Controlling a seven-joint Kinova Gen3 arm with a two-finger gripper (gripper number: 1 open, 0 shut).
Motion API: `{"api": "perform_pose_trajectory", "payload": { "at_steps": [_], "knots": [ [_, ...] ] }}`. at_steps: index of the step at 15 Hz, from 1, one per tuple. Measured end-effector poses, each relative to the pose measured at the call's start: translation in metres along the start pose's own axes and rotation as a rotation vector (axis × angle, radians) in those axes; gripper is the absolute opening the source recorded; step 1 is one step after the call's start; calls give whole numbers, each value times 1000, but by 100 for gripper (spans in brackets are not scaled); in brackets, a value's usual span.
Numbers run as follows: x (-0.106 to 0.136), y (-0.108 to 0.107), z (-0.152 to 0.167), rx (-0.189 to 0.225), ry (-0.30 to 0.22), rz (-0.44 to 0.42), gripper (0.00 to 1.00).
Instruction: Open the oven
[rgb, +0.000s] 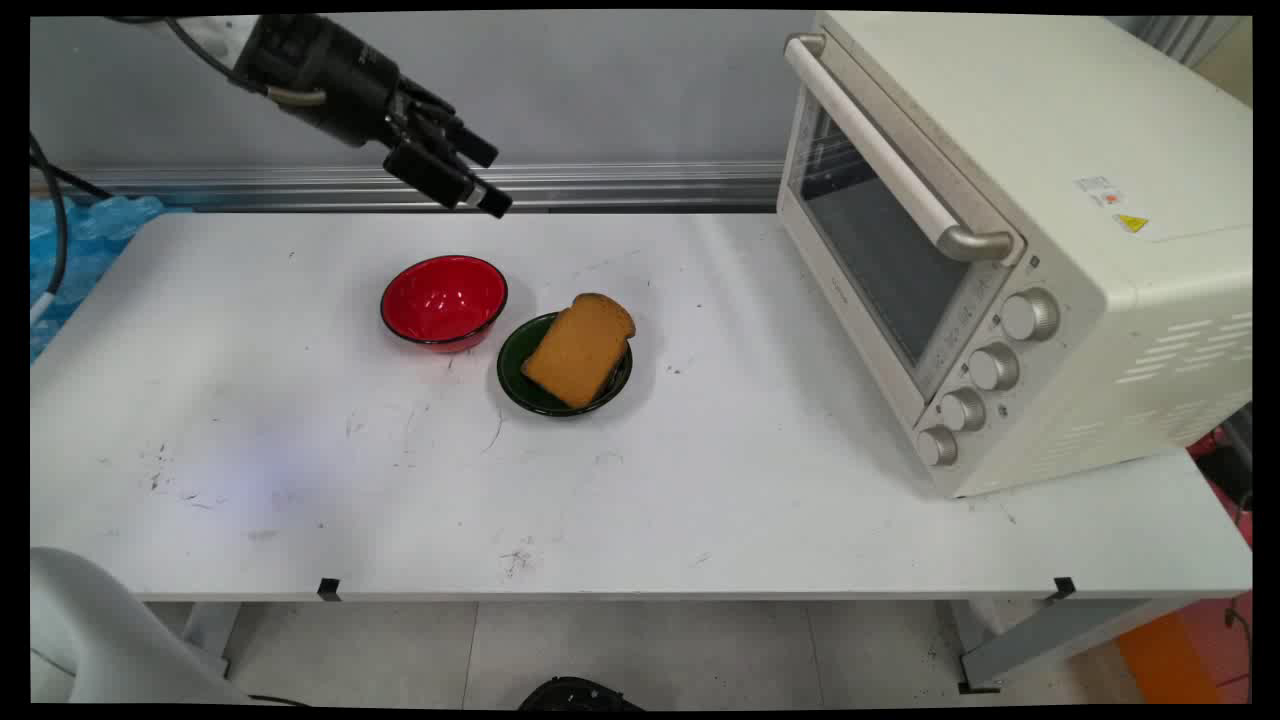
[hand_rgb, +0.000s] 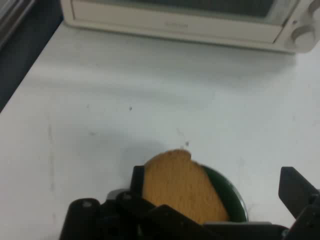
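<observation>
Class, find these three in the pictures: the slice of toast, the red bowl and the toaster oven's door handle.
slice of toast (rgb: 580, 350), main view, middle of its upper face.
red bowl (rgb: 444, 298), main view, inside floor.
toaster oven's door handle (rgb: 880, 150), main view, middle of the bar.

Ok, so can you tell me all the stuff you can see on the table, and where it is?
toaster oven: one, cream, right side of the table, door closed
red bowl: one, red, table's middle-left, empty
green plate: one, dark green, just right of the red bowl
toast slice: one, brown, lying on the green plate
table: one, white, scuffed
gripper: one, black, open, raised above the table behind the red bowl
</observation>
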Motion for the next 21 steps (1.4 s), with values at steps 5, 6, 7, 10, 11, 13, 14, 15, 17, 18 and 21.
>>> {"api": "perform_pose_trajectory", "payload": {
  "at_steps": [5,6,7,10,11,13,14,15,17,18,21],
  "knots": [
    [17,6,2,-26,50,19,100],
    [21,8,3,-30,60,22,100],
    [26,9,4,-34,68,25,100],
    [39,12,8,-41,84,34,100],
    [42,13,9,-40,87,33,100],
    [49,13,11,-39,92,29,100],
    [54,14,12,-38,95,26,100],
    [59,14,14,-37,98,22,100],
    [68,15,19,-36,102,14,100],
    [72,15,22,-36,103,11,100],
    [81,16,28,-34,106,11,100]
  ]
}}
